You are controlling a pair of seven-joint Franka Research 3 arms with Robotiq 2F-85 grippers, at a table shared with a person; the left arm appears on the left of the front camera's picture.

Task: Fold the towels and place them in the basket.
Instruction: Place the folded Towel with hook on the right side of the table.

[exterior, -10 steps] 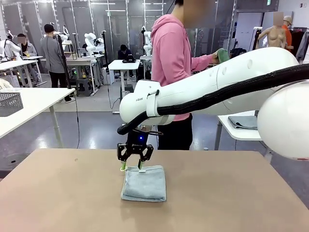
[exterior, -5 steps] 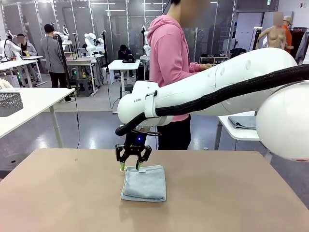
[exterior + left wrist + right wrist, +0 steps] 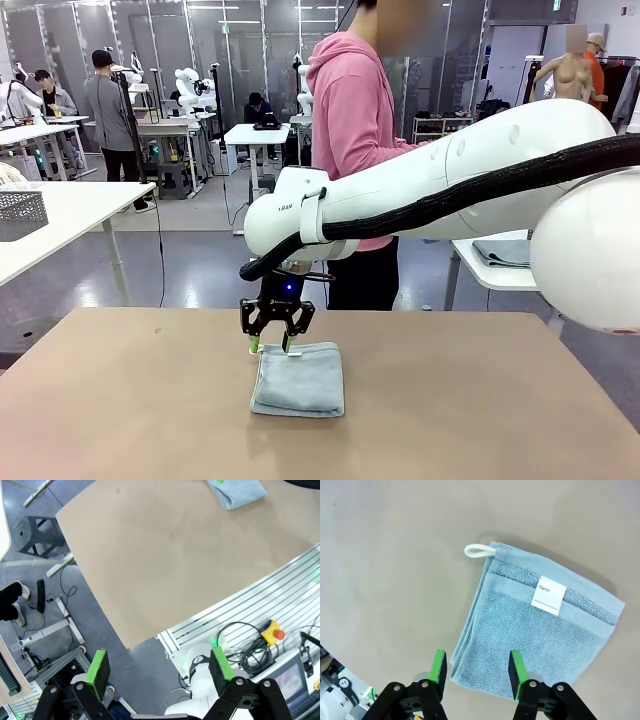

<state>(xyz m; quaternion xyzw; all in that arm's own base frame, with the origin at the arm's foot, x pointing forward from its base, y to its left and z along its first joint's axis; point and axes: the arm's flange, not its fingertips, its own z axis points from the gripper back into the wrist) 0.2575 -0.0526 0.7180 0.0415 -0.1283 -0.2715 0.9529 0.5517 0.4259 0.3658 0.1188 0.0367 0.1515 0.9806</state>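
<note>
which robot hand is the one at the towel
The right hand, jaws apart at the far edge of the folded blue-grey towel. The left hand is held high, far from it.

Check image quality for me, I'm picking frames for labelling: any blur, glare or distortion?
Front view: evenly lit, sharp, though the near right arm looms large. Right wrist view: crisp, label on the towel legible. Left wrist view: wide-angle bends the table edge.
</note>
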